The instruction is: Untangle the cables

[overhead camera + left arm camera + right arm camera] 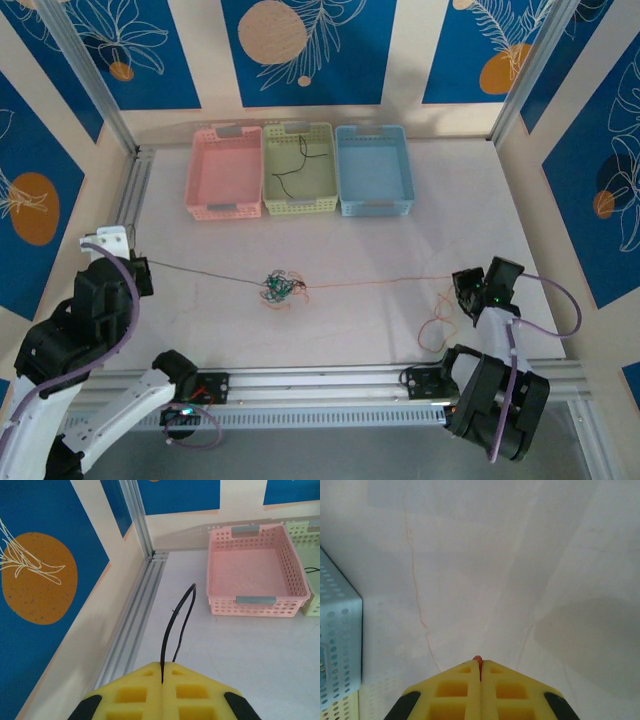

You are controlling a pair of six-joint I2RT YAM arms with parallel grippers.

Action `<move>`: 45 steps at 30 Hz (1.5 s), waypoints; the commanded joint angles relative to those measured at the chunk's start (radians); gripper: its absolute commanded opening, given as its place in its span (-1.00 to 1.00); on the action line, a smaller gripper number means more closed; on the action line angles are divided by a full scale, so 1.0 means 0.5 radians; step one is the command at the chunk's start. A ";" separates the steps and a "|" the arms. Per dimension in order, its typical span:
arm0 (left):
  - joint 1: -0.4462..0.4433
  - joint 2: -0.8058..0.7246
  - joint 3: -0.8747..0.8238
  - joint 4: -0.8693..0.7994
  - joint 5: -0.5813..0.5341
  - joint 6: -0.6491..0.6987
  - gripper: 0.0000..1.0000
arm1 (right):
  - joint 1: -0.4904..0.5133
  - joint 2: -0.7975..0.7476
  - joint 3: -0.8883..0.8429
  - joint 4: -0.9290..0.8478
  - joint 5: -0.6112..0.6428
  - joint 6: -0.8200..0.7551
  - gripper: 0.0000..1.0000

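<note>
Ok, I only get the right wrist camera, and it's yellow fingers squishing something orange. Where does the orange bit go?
Observer: From the right gripper, the orange wire stretches straight across the table into a small knot.
Operator: What's the other arm doing?
Observer: The left gripper is shut on a black wire that runs to the same knot from the other side.
Operator: Is any wire put away?
Observer: Yes, a black strand lies in the yellow-green basket.
</note>
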 commanded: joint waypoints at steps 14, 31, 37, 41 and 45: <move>0.025 0.163 -0.352 0.388 0.683 -0.110 -1.00 | 0.657 0.051 0.590 -0.303 -0.280 -0.520 -1.00; 0.026 0.158 -0.436 0.421 0.688 -0.096 -1.00 | 1.395 0.272 1.138 -0.969 0.314 -0.847 0.08; 0.026 0.128 -0.450 0.425 0.692 -0.086 -1.00 | 1.970 0.640 1.306 -0.848 0.122 -0.882 -0.07; 0.024 0.129 -0.455 0.424 0.682 -0.081 -1.00 | 2.263 0.957 1.432 -0.757 0.123 -0.921 -0.11; 0.024 0.129 -0.452 0.416 0.657 -0.083 -1.00 | 2.364 1.311 1.520 -0.642 -0.037 -0.876 -0.20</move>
